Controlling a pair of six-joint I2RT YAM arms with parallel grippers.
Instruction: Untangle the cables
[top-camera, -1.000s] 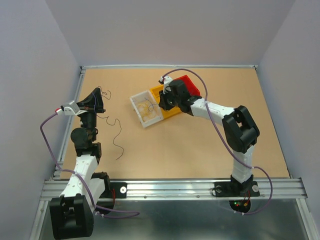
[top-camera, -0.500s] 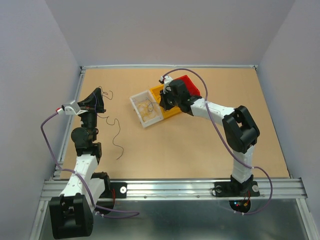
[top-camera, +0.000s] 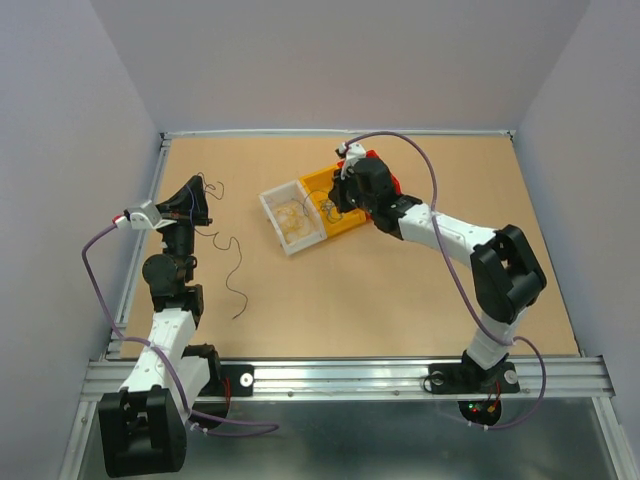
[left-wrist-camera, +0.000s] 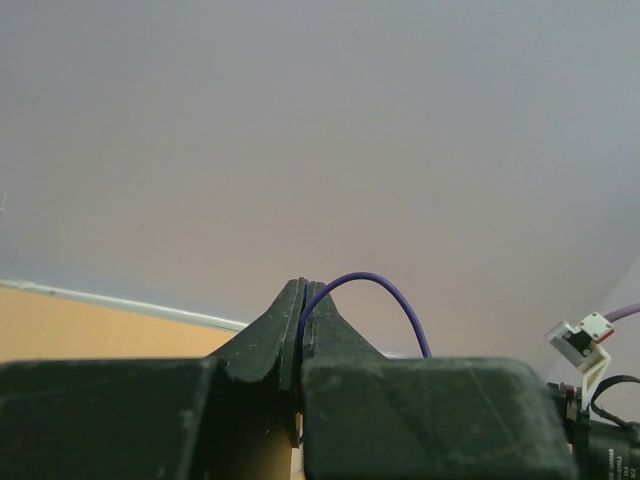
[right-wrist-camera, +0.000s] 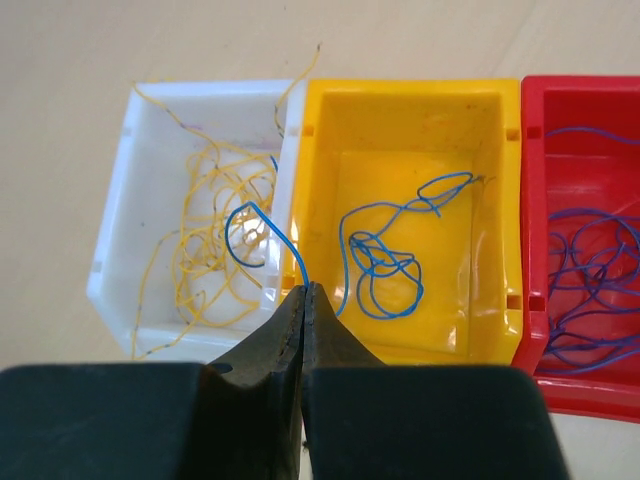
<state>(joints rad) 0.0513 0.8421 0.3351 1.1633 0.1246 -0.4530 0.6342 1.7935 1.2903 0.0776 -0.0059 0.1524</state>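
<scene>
The cables are thin curly wires. My right gripper (right-wrist-camera: 305, 288) is shut on the end of a blue wire (right-wrist-camera: 248, 212) that curls over the white bin (right-wrist-camera: 112, 250), which holds tangled yellow wires (right-wrist-camera: 195, 250). More blue wire (right-wrist-camera: 385, 262) lies in the yellow bin (right-wrist-camera: 400, 100), and purple wires (right-wrist-camera: 590, 270) lie in the red bin (right-wrist-camera: 580, 90). In the top view the right gripper (top-camera: 335, 203) hovers over the yellow bin (top-camera: 322, 183). My left gripper (top-camera: 196, 196), raised at the far left, is shut on a purple wire (left-wrist-camera: 372, 279) that arcs out of its tips (left-wrist-camera: 303, 285).
Loose dark wires (top-camera: 235, 272) lie on the tan table (top-camera: 400, 290) to the right of the left arm, and another curl (top-camera: 215, 186) sits beside the left gripper. The three bins stand side by side at the table's middle back. Grey walls enclose the table.
The right gripper has shut on the blue wire, and its arm has swung right and back, now covering most of the red bin. The left arm has not moved.
</scene>
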